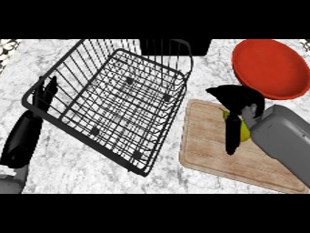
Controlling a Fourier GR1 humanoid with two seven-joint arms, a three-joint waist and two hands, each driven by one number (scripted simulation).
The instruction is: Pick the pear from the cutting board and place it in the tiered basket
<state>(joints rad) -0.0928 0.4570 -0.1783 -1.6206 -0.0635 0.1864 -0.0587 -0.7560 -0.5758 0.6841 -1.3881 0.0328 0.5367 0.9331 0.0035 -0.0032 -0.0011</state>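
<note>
A yellow-green pear (244, 132) lies on the wooden cutting board (214, 154) at the right of the counter, mostly hidden by my right hand (237, 102). That hand's fingers and thumb are spread open over the pear. The black wire tiered basket (117, 102) stands tilted across the middle of the view, left of the board. My left hand (24, 136) rests at the left, beside the basket's left rim, fingers straight and pointing up, holding nothing.
A red plate (272, 68) sits behind the board at the back right. A dark object (174, 45) shows past the basket's far edge. Patterned tiles mark the counter's back corners.
</note>
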